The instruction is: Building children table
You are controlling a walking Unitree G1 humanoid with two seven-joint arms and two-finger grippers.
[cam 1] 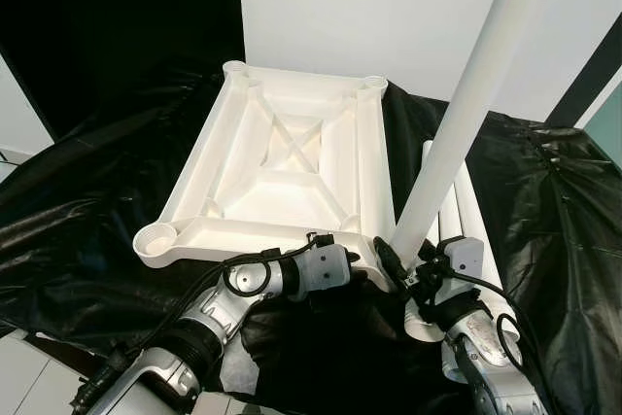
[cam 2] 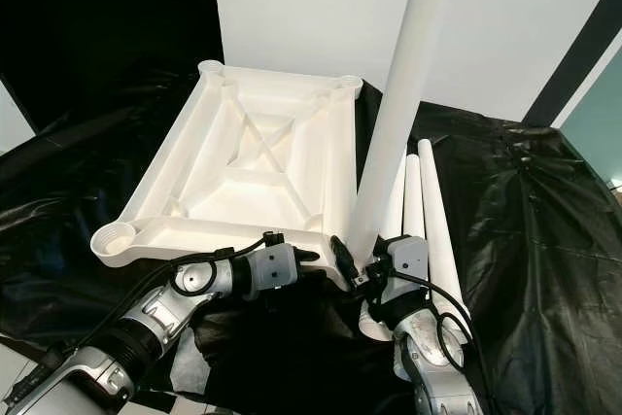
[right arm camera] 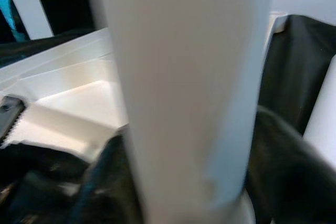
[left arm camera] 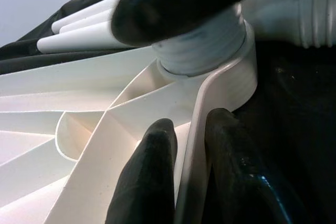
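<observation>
Nearest, left tool point(cam 1: 362, 261) pinching the near rim of the upturned top point(cam 1: 282, 167), one finger point(left arm camera: 149, 177) on each side of the wall, likely to keep it from sliding. Just beside, right tool point(cam 1: 400, 264) clamped round the base of a leg point(cam 1: 465, 104), holding it upright over the near right corner socket point(left arm camera: 220, 74), threaded end seated there, apparently for screwing in. Beyond that, spare legs point(cam 1: 466, 230) lying together on black sheet point(cam 1: 554, 211). Farther off, three corner sockets not yet filled.
</observation>
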